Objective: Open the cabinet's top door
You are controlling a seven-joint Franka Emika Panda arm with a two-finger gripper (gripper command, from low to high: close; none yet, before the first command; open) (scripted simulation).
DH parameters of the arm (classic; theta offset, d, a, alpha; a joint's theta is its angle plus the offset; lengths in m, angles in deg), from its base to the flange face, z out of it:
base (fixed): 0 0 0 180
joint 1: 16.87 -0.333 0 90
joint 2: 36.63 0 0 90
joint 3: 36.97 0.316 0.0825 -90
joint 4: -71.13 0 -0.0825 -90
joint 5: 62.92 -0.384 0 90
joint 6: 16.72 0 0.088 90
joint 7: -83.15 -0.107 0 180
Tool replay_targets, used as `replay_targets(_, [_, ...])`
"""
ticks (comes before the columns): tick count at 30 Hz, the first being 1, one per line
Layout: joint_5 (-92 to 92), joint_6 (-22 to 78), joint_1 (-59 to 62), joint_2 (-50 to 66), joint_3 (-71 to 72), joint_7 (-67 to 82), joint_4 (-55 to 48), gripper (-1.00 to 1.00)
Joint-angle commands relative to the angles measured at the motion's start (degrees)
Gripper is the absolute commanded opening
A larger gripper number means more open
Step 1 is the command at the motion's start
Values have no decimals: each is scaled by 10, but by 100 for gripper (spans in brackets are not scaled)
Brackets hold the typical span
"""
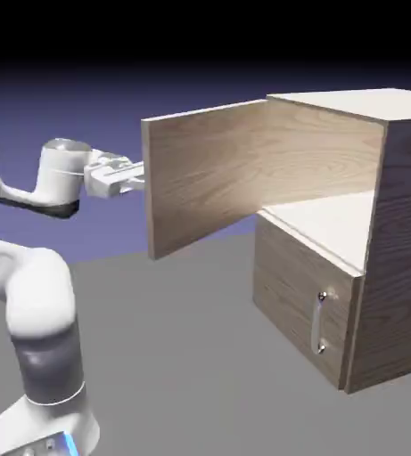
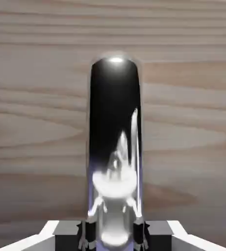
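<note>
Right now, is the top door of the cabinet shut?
No, the top door is swung wide out from the cabinet, so you can see the pale shelf inside.

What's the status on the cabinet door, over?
Gripper shut on the handle of the top door. Top door swung wide open from the cabinet, its inside shelf showing. Lower door closed. Nothing in the way.

cabinet (image 1: 396,249): light-brown wood grain, pale top | top door (image 1: 209,174): same wood grain | door handle (image 2: 114,147): dark mirrored silver | arm (image 1: 39,303): white | desk (image 1: 182,356): grey
</note>
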Motion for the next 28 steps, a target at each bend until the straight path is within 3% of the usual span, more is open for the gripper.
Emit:
replay_targets(1, [-11, 19, 20, 4, 19, 0, -21, -100])
replay_targets(12, [-99, 192, 246, -11, 195, 28, -247, -100])
replay_targets(23, [-9, 318, 297, 213, 327, -125, -287, -100])
replay_targets(28, [-49, 355, 399, 143, 388, -87, -381, -100])
